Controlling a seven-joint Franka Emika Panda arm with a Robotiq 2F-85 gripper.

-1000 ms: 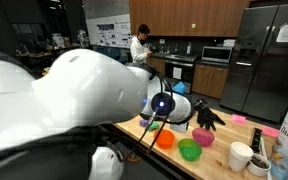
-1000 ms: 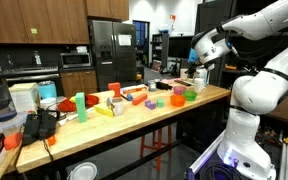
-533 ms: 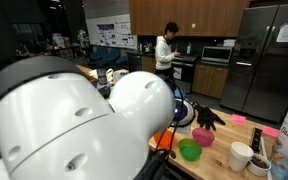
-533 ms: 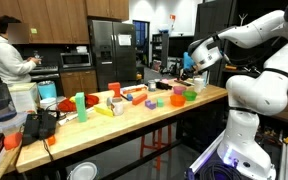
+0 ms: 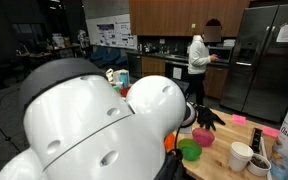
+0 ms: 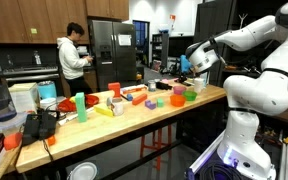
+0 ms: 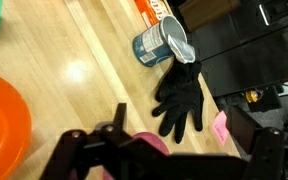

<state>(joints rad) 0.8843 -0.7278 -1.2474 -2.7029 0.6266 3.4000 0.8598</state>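
Observation:
In the wrist view my gripper (image 7: 184, 138) hangs open over the wooden table (image 7: 94, 60), with nothing between its dark fingers (image 7: 119, 118). Just beyond the fingertips a black glove (image 7: 181, 95) lies flat. A tin can (image 7: 164, 45) stands upright at the glove's cuff. A pink bowl (image 7: 149, 146) shows partly beneath the gripper body. An orange bowl (image 7: 4, 120) is at the left and a pink note (image 7: 220, 128) at the right. In an exterior view the gripper (image 6: 188, 68) hovers above the table's far end. The glove (image 5: 209, 117) also shows in an exterior view.
Green bowl (image 5: 189, 150), pink bowl (image 5: 203, 137) and white cups (image 5: 241, 156) stand near the glove. My own white arm (image 5: 94, 120) fills the foreground there. Many coloured items (image 6: 119, 100) cover the long table. A person (image 6: 72, 55) stands by the fridge.
The arm has swung, filling more of one exterior view, with the gripper lower and closer to the table end. The person has walked across the kitchen. The jaws have stayed open.

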